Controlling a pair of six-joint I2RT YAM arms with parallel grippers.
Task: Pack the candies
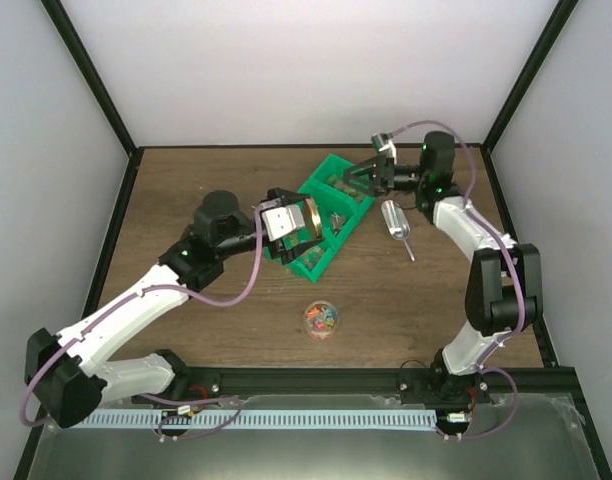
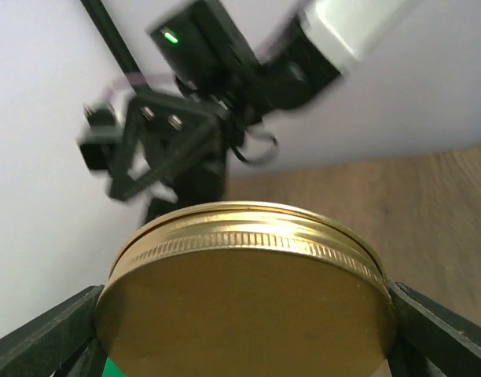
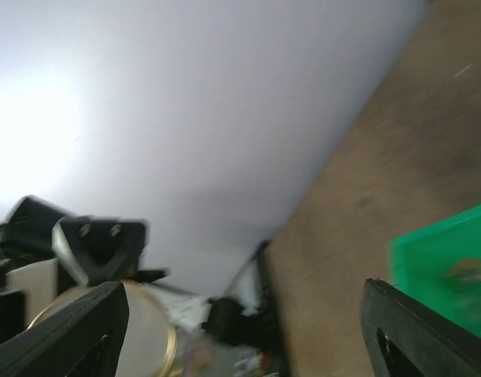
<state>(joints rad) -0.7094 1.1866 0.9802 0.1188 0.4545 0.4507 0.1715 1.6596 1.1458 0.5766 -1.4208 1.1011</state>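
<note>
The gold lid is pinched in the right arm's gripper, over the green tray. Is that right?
Not quite. The gold lid is pinched in the left gripper, not the right one, over the green tray. The left wrist view shows it between that gripper's fingers; the right wrist view shows the right gripper open and empty.

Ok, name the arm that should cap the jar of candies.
Left. The left gripper holds the gold lid; the right gripper stands open and empty beyond the green tray, farther from the jar of candies.
</note>
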